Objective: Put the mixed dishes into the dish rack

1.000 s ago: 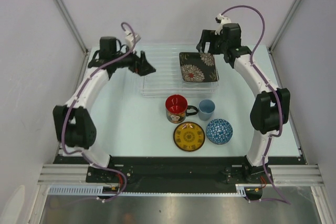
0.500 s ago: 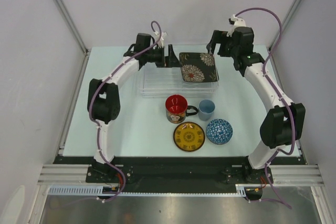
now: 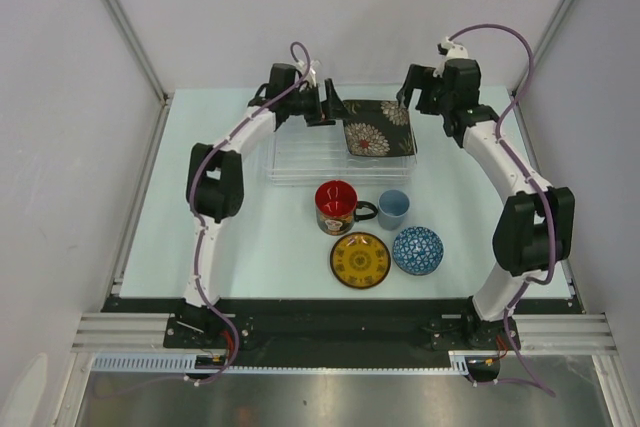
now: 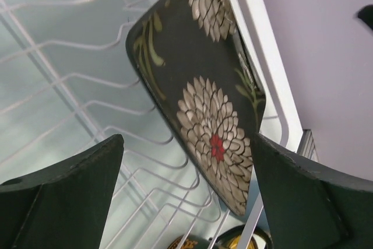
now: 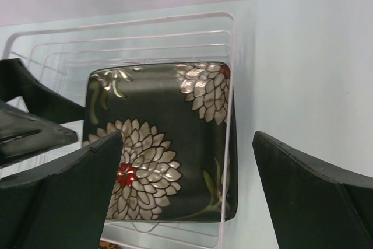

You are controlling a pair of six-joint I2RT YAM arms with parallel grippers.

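Black floral plate (image 3: 378, 127) sitting in clear dish rack (image 3: 300, 152), just ahead of left fingers (image 4: 58, 202) and under right fingers (image 5: 315, 196); both pairs spread open, empty. Red mug (image 3: 337, 206), blue cup (image 3: 393, 209), yellow saucer (image 3: 360, 260), patterned bowl (image 3: 417, 250) waiting on desk (image 3: 250, 227), well away from both. One of five done.

The plate (image 3: 378, 127) lay in the right end of the rack (image 3: 300, 152). Before the rack stood the mug (image 3: 337, 206), the cup (image 3: 393, 209) just right of it. Nearer lay the saucer (image 3: 360, 260), the bowl (image 3: 417, 250) to its right.
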